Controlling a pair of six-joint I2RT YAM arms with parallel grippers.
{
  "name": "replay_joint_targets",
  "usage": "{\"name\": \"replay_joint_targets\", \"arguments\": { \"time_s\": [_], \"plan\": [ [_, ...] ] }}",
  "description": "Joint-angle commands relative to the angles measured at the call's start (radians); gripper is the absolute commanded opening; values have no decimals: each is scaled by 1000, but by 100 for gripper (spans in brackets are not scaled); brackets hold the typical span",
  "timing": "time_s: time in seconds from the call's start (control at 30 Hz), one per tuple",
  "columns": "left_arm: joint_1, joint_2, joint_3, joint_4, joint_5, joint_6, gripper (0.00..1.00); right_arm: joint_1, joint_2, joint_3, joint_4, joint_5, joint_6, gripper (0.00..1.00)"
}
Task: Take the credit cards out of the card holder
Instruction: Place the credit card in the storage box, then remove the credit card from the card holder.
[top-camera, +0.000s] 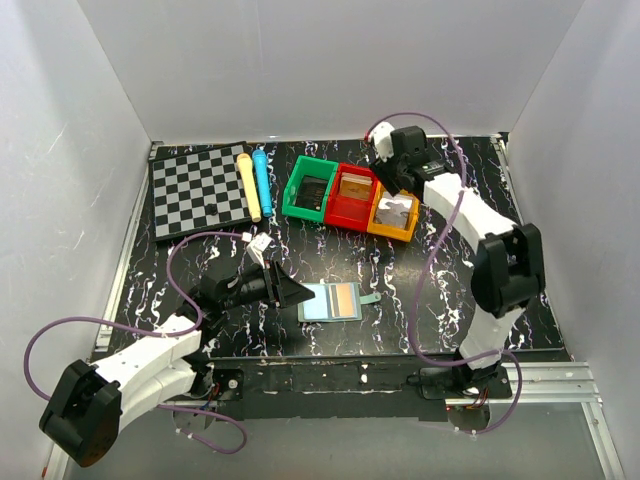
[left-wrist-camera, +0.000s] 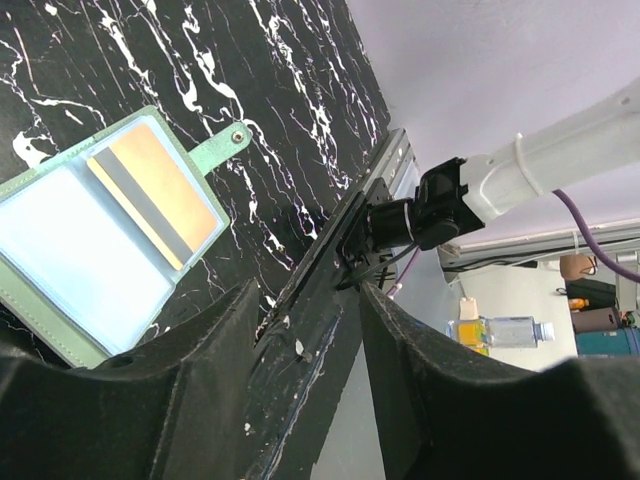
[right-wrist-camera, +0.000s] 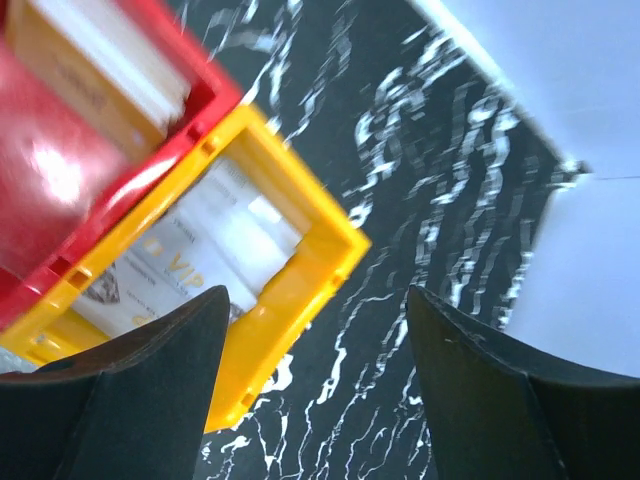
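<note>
The card holder (top-camera: 322, 302) lies open front-centre on the surface (top-camera: 430, 290), a card (top-camera: 344, 298) in its right panel. Behind it stand three bins (top-camera: 345, 218) in a row. The board (top-camera: 200, 188) lies back left, two sticks (top-camera: 247, 185) just right of it.

Robotics lab cell: white enclosure walls (top-camera: 330, 60), marbled table (top-camera: 330, 262), 2 cabled arms (top-camera: 150, 360) (top-camera: 505, 270)

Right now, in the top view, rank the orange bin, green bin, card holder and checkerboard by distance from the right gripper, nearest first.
1. orange bin, just beneath the right gripper.
2. green bin, two bins to the left.
3. card holder, mid-table, nearer the arm bases.
4. checkerboard, far-left corner.
</note>
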Motion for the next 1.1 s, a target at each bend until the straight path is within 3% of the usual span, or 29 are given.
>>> {"name": "replay_joint_targets", "arguments": {
  "time_s": [0.0,0.23,0.3,0.33,0.4,0.5,0.63,0.7,0.87,1.07],
  "plan": [
    [3,-20,22,-39,-23,10,46,97,-156,7,111,208,180,83],
    [3,-57,51,-126,-78,19,48,371,-99,64,-102,749,289,90],
    [3,-79,59,-164,-103,24,48,428,-76,110,-233,871,419,98],
    [3,-91,59,-183,-113,27,48,451,-76,154,-442,847,564,98],
    [3,-115,56,-212,-152,23,48,455,-146,130,-513,656,703,98],
    [4,-151,39,-224,-178,3,48,453,-396,-121,-286,332,731,98],
    [4,-166,16,-221,-196,-19,49,440,-697,-460,-47,26,835,98],
    [4,-146,24,-233,-192,-13,47,433,-739,-519,-36,-34,878,97],
    [4,-25,59,-244,-152,-2,41,427,-737,-617,-104,-99,967,82],
    [0,4,45,-194,-115,-27,40,280,-759,-823,7,-308,1088,69]
  ]
}}
